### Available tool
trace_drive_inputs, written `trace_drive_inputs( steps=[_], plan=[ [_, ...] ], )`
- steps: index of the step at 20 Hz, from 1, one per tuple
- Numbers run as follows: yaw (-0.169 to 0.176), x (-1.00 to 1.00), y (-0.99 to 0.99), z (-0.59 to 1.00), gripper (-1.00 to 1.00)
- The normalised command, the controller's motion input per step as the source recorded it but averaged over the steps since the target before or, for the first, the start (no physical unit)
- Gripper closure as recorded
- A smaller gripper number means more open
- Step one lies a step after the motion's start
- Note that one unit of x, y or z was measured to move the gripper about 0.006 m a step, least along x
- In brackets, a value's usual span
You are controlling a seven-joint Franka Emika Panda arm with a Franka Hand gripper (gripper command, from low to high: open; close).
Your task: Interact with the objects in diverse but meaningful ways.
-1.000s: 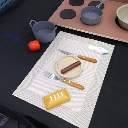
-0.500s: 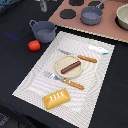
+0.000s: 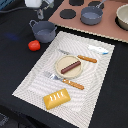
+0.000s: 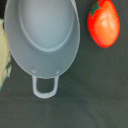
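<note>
Evidently the tool [image 3: 36,4], its jaws not clear in either view so I cannot tell its state, hangs directly above the grey pot [image 4: 42,35] on the dark worktop [image 3: 15,55], tomato [image 4: 104,23] just beside, so it should descend centred on the pot's rim or handle.

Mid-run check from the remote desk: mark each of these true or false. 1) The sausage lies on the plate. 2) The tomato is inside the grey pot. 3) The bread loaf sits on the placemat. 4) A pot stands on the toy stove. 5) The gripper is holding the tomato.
1) True: the sausage lies on the plate.
2) False: the tomato rests on the dark table beside the grey pot, which is empty in the wrist view.
3) True: the bread loaf sits on the placemat.
4) True: a second pot stands on the toy stove.
5) False: the tomato lies free, with nothing gripping it.
</note>
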Motion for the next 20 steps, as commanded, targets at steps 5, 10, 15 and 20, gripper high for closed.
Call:
trace_drive_inputs(
  steps=[5,10,15,20],
  plan=[
    [0.066,-0.15,-0.46,-0.27,-1.00],
    [0.058,-0.30,-0.47,-0.40,-1.00],
    [0.036,-0.42,-0.31,-0.45,-1.00],
    [0.033,-0.46,-0.18,-0.47,-1.00]
  ],
)
